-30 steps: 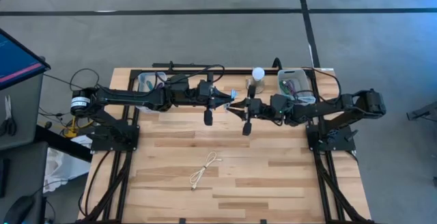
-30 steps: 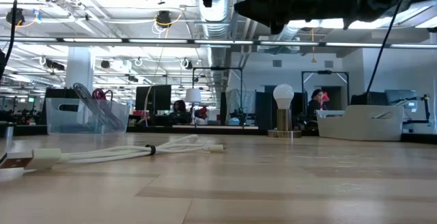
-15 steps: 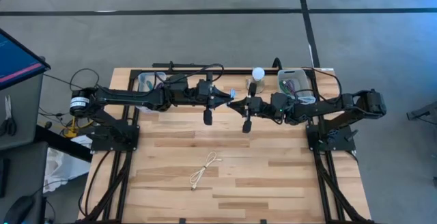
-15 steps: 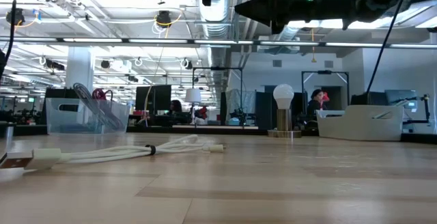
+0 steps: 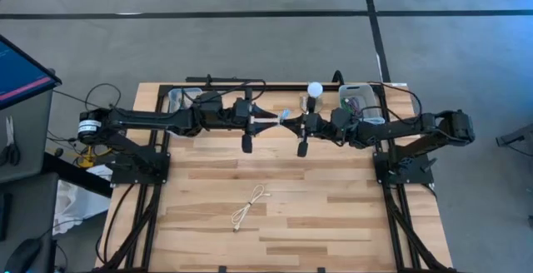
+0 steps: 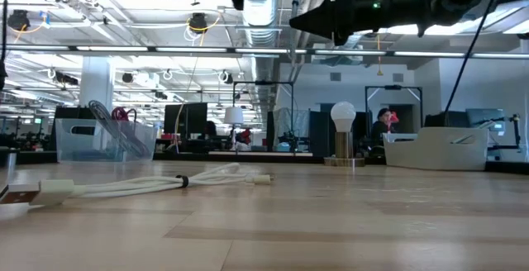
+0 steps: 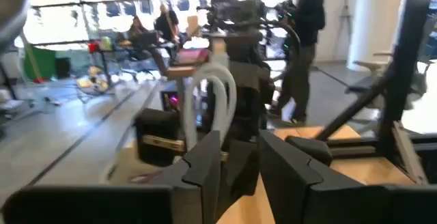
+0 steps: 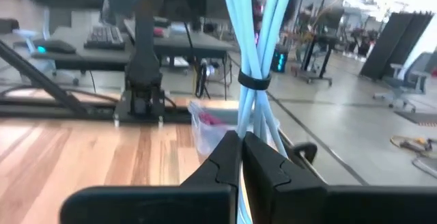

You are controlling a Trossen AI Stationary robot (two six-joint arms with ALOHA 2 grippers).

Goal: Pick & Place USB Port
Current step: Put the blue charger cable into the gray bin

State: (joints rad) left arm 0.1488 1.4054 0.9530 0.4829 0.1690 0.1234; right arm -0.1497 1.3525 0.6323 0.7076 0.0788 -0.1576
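A light blue cable bundle (image 5: 271,119) (image 8: 254,46), tied with a black band (image 8: 254,81), hangs in the air over the far middle of the table. My right gripper (image 5: 289,121) (image 8: 240,145) reaches in level from the right and is shut on it. My left gripper (image 5: 255,116) (image 7: 239,166) faces it from the left, level, with its fingers apart. In the left wrist view the cable (image 7: 213,91) loops in front of the right gripper and runs down behind one left finger (image 7: 205,159). My left gripper: I cannot tell whether its open fingers touch the cable's end, because one finger hides that end. My right gripper pinches several strands of the bundle (image 8: 249,117) between its two fingers, just short of the black band. The fingers come level from the table's right. The cable is clear of the table and reaches toward my left gripper.
A white cable (image 5: 250,205) (image 6: 149,184) lies loose on the near middle of the table. At the far edge stand a clear bin (image 5: 181,98) (image 6: 103,139), a bulb lamp (image 5: 315,90) (image 6: 343,130) and a white bin (image 5: 356,98) (image 6: 450,147). A person (image 7: 304,39) stands beyond the table.
My left gripper has drawn back only slightly toward the table's left edge, away from my right gripper. A stretch of the cable now shows between the two. My right gripper has kept the cable in the air at about the same place.
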